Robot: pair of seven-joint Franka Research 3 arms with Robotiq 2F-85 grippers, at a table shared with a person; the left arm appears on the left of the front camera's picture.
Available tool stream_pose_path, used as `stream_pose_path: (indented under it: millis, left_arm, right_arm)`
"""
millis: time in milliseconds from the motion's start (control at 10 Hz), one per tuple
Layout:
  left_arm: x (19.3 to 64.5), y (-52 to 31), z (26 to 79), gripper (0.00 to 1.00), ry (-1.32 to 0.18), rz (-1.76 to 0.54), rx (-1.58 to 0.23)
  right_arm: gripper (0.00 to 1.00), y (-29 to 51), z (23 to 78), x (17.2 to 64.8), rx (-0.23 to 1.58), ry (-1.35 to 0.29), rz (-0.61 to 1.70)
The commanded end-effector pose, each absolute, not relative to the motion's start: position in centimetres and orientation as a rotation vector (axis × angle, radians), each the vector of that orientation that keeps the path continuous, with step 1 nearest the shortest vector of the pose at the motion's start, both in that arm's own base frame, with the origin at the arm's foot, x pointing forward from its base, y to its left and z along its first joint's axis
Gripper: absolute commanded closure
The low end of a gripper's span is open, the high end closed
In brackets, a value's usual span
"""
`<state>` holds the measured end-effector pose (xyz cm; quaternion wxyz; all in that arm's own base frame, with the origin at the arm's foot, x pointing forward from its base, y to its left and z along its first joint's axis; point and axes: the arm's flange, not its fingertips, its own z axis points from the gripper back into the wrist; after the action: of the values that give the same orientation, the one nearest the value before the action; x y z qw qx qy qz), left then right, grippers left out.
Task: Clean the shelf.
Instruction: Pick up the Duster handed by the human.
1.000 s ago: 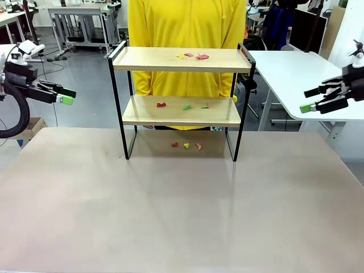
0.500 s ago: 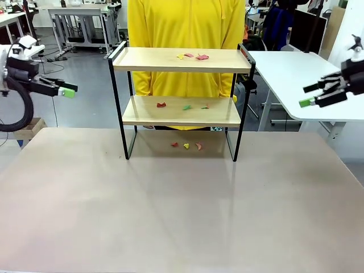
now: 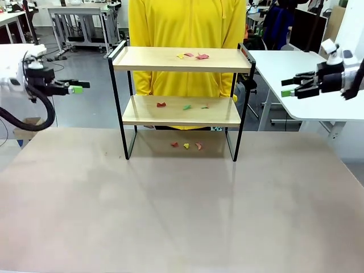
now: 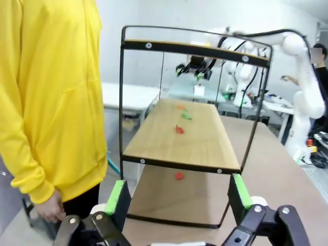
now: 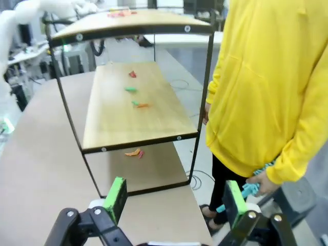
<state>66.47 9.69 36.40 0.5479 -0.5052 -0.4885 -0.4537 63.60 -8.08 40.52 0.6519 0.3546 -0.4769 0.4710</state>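
Shelf standing on table, scraps on both boards and beneath, uncleaned; left gripper and right gripper, jaws spread, empty, lately moved inward, at a height between its two boards either side, approach only begun.

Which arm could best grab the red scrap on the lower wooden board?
Probably left. The open left gripper hovers off the end of the black-framed wooden shelf nearest the red scrap; the right gripper is farther.

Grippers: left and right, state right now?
Left gripper: open, holding nothing.
Right gripper: open, holding nothing.
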Motion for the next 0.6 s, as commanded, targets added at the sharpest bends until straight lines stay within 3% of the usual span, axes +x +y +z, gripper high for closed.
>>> stream_pose_path:
  millis: [0,200,500]
  left_arm:
    - [66.2,11.1,34.9,0.0,-1.259,-1.126,-1.293]
    - [64.4,11.8,33.7,0.0,-1.343,-1.191,-1.288]
    - [63.7,11.8,32.7,0.0,-1.351,-1.211,-1.268]
  right_arm:
    - [0.0,-9.3,40.1,64.0,0.894,-1.143,1.118]
    - [0.0,-10.0,38.1,63.5,1.016,-1.092,1.076]
    - [0.0,-11.3,36.9,63.1,1.05,-1.075,1.07]
